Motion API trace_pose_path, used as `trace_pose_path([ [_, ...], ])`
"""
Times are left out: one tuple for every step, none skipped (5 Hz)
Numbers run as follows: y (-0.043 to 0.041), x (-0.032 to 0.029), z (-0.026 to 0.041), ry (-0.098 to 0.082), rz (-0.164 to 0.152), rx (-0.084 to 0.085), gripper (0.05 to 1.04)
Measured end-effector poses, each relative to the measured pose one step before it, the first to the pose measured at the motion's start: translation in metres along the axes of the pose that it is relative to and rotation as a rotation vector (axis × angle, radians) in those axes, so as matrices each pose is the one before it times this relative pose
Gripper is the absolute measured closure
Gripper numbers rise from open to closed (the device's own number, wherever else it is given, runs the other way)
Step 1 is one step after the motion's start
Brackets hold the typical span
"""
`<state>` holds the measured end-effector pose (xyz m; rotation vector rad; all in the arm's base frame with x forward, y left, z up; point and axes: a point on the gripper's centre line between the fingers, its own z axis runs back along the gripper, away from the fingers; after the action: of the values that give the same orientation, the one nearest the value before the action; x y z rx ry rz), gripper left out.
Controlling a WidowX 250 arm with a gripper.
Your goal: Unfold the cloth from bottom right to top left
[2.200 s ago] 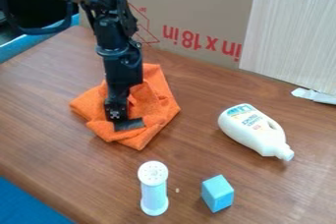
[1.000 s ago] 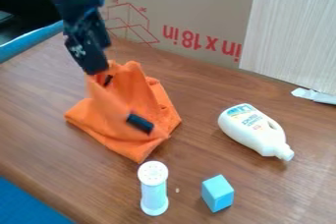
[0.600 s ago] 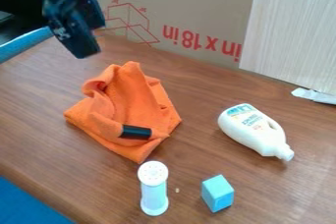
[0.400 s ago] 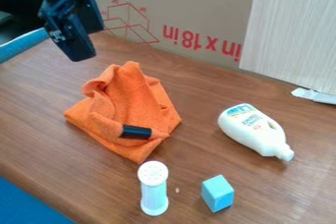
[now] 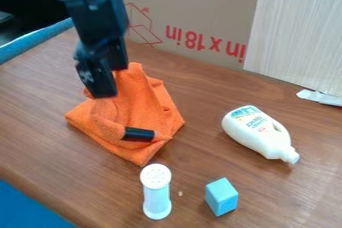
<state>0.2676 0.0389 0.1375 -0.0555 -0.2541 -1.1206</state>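
Observation:
The gripper (image 5: pixel 112 82) is over the upper left part of the orange cloth (image 5: pixel 140 102), its two fingers apart, the nearer one in front of the cloth's fold. It hides some of the cloth's upper left. Crumpled, the cloth lies left of centre with a raised peak at its top and a rolled fold along its left side. A short black cylinder (image 5: pixel 138 134) shows at the lower end of that fold, partly wrapped by the cloth. Whether the gripper touches the cloth, I cannot tell.
A white bottle (image 5: pixel 257 132) lies right of the cloth. Below the cloth stands a white-topped shaker (image 5: pixel 156 192), with a light blue block (image 5: pixel 221 197) to its right. Behind the wooden table (image 5: pixel 40 117) is a cardboard panel (image 5: pixel 200 2).
The gripper lifted a cloth fold toward the upper left, let it go and rose away. It has since come back down and right over the cloth. The black cylinder turned and settled lower.

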Motion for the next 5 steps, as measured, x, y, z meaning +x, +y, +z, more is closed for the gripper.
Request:
trace_pose_path([
  [-0.00797,0.00332,-0.02593,0.0581,-0.0303,-0.0237,0.084],
  [-0.00731,0.00331,-0.01516,0.0421,-0.0330,0.0016,0.084],
  [-0.00871,-0.00204,-0.01165,0.0278,-0.0163,-0.0028,0.085],
  [-0.00211,-0.00180,-0.00347,0.0081,-0.0025,0.0016,0.085],
  [-0.00552,-0.00174,-0.00266,0.0039,0.0034,-0.0210,0.085],
])
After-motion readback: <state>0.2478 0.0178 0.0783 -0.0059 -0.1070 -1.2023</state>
